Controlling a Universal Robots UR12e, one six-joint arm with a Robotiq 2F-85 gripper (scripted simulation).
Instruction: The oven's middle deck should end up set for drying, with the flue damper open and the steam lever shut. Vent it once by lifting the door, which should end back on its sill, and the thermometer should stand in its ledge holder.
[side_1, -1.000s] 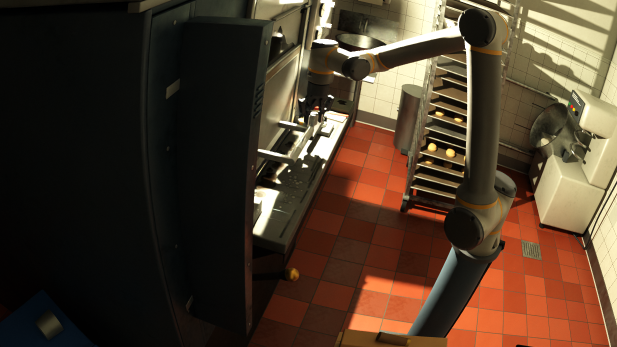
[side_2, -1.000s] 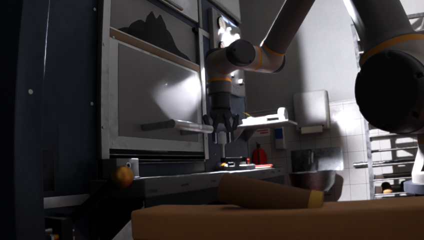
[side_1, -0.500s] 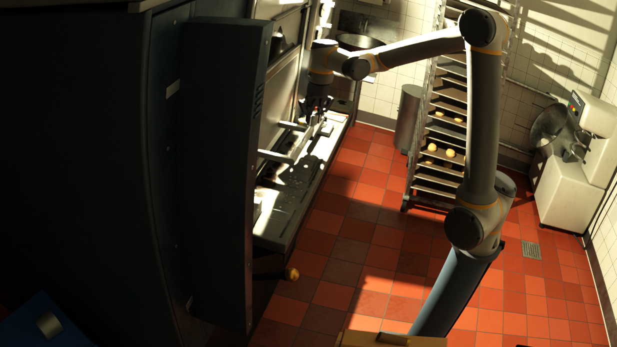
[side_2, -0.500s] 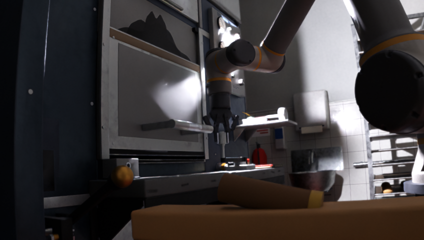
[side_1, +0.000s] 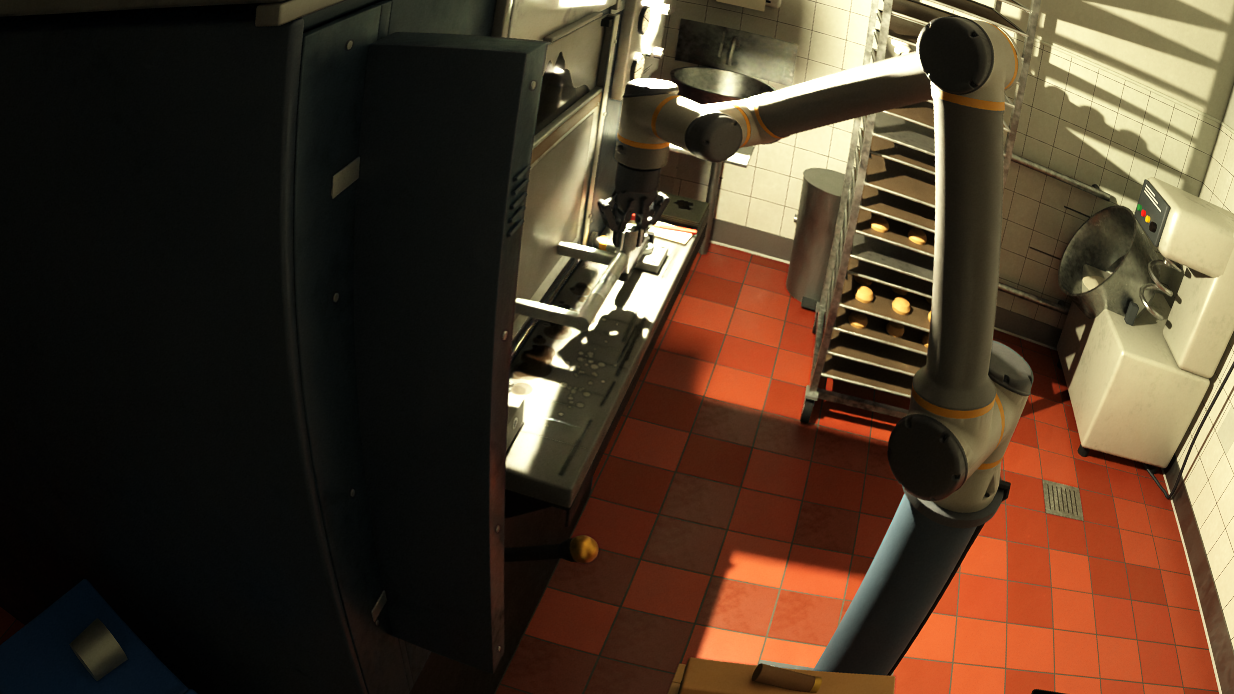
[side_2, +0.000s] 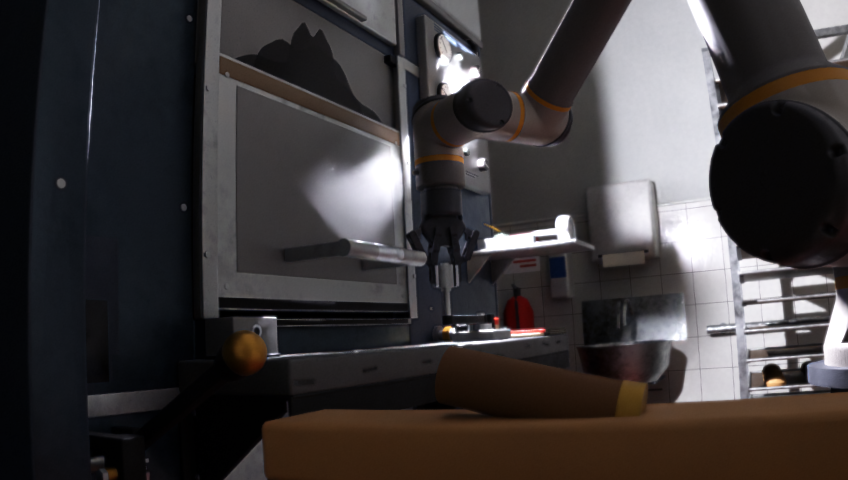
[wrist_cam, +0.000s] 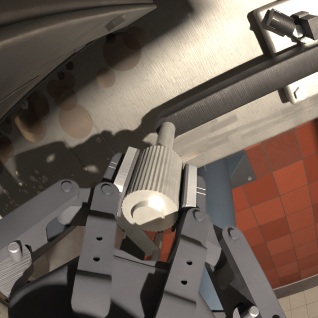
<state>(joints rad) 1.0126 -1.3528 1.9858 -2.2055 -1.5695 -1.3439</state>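
Note:
A lever's short pin runs down to the end of a dark bar along the ledge, and only its ribbed silver grip (wrist_cam: 154, 187) shows fully. I have that grip upright between my open fingers, not closed on it, above the right end of the oven ledge (side_1: 595, 345). The middle deck door (side_2: 309, 190) sits low with its long bar handle (side_2: 357, 251) just left of my fingers. A lever with a yellow ball knob (side_2: 244, 352) sticks out below the ledge's left end.
Behind the ledge stands the dark oven front, its side panel (side_1: 440, 328) jutting toward the side camera. A small wall shelf (side_2: 529, 241) hangs right of my wrist. A rack of trays (side_1: 889, 285) and a mixer (side_1: 1148, 319) stand across the red tile floor.

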